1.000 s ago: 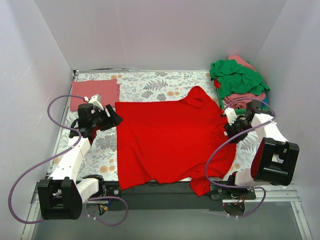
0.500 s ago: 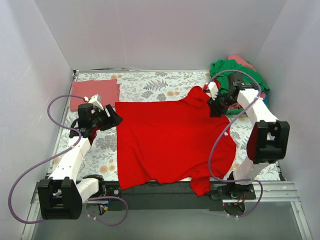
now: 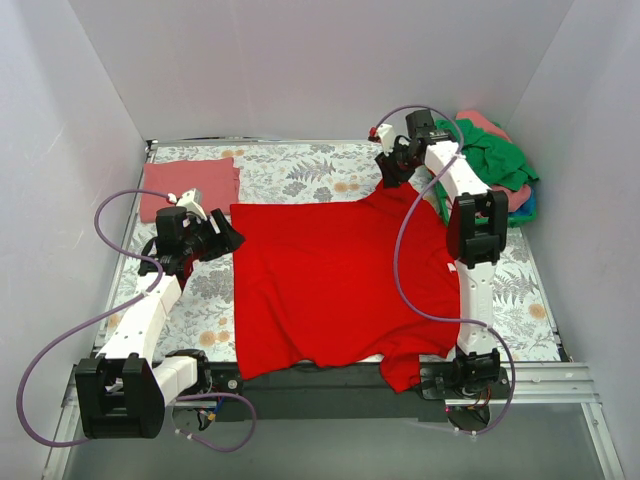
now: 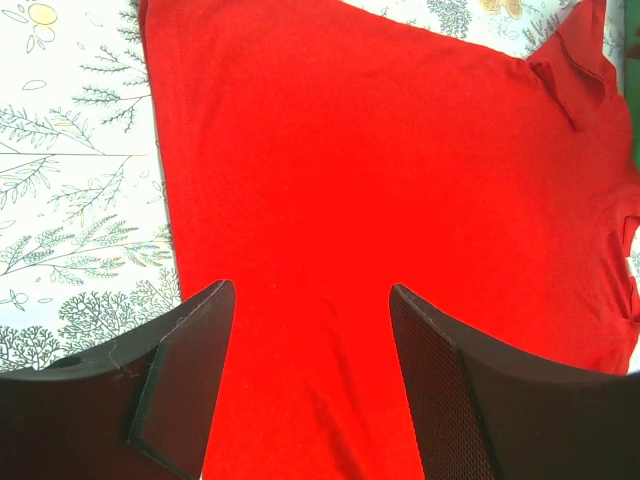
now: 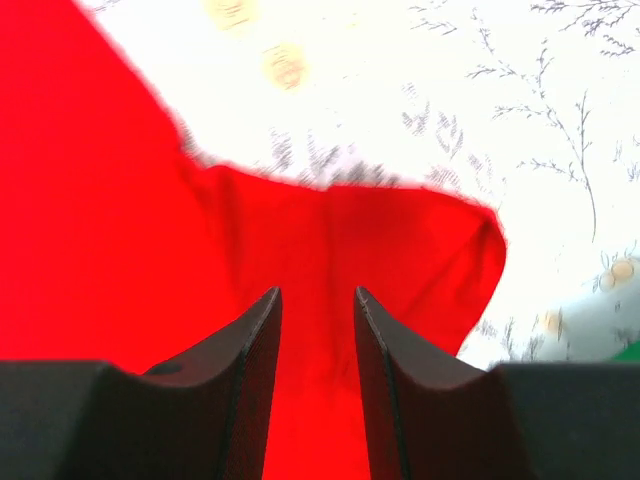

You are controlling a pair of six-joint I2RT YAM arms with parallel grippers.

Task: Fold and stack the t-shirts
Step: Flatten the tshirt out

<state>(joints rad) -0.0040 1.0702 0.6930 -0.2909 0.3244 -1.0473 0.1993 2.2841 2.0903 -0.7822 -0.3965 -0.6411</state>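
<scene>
Right end effector hovers above red t-shirt sleeve.

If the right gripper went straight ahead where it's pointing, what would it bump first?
Probably the sleeve of the red t-shirt, lying just beyond the right gripper on the floral tablecloth; depth is hard to judge.

T-shirts lying singly: two. One red t-shirt is spread flat mid-table, and one folded salmon-pink t-shirt lies at the far left corner. The heap at the far right corner shows three colours: one green t-shirt, one pink t-shirt, one blue sliver. Full count within it cannot be told. Arms: two, left arm and right arm. One gripper each: left gripper, right gripper. Purple cables: two, one per arm. Floral tablecloth: one.
</scene>
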